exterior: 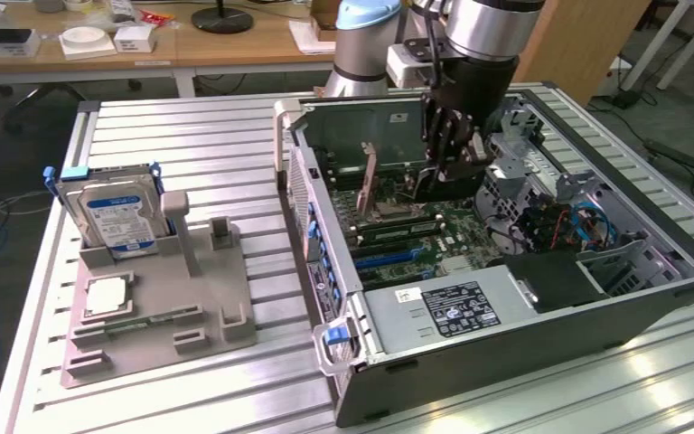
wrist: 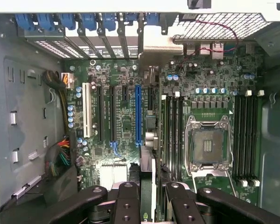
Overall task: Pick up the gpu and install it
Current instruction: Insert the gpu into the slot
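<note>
The gpu [wrist: 148, 170] shows edge-on in the wrist view as a thin card clamped between my two black fingers [wrist: 128, 200]. My gripper [wrist: 147, 193] is shut on it and hangs over the green motherboard [wrist: 126, 126], close to the long blue slot [wrist: 138, 114]. In the exterior view the gripper [exterior: 447, 167] reaches down into the open computer case [exterior: 528, 325], and the gpu [exterior: 454, 188] is a dark piece under its fingers, just above the board. Whether the card touches a slot I cannot tell.
An empty processor socket [wrist: 207, 144], memory slots [wrist: 245, 135] and a white slot [wrist: 87, 112] lie around the blue slot. On the exterior view's left, a grey holder [exterior: 191, 316] carries a hard drive [exterior: 112, 212] and a square chip [exterior: 106, 294]. Case walls enclose the gripper.
</note>
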Motion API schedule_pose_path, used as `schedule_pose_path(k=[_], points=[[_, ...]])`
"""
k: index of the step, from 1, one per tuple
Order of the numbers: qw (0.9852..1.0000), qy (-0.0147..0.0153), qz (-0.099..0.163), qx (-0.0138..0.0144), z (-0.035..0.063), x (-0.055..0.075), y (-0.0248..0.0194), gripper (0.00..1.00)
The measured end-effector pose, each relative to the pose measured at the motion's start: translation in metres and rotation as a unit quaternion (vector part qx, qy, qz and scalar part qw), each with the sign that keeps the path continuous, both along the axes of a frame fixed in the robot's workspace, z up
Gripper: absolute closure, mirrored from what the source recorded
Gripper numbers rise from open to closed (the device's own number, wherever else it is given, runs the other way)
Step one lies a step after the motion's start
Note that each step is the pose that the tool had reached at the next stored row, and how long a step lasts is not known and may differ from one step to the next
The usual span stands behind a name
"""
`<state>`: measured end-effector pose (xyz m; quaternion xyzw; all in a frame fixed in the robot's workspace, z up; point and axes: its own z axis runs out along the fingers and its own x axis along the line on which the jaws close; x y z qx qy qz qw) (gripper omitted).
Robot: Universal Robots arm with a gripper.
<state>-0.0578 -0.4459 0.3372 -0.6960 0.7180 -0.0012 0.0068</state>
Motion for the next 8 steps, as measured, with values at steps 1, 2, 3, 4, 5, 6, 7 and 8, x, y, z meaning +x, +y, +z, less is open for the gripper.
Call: schedule_pose_path(k=[1,2,3,4,5,6,7,8], points=[[1.0,0.0,0.0,0.0001,-0.0007,0.0,-0.0004,0.74],[1.0,0.0,0.001,0.0001,-0.0012,0.0,-0.0008,0.74],[1.0,0.0,0.001,0.0002,-0.0017,0.0,-0.001,0.74],[1.0,-0.0001,0.002,0.0002,-0.0023,0.0,-0.001,0.74],[1.0,-0.0001,0.002,0.0002,-0.003,0.0,-0.0011,0.74],[1.0,0.0,0.003,0.0001,-0.0037,-0.0001,-0.0012,0.74],[1.0,-0.0001,0.003,0.0001,-0.0049,-0.0004,-0.0011,0.74],[1.0,0.0,0.003,0.0001,-0.0063,-0.0013,-0.0011,0.74]])
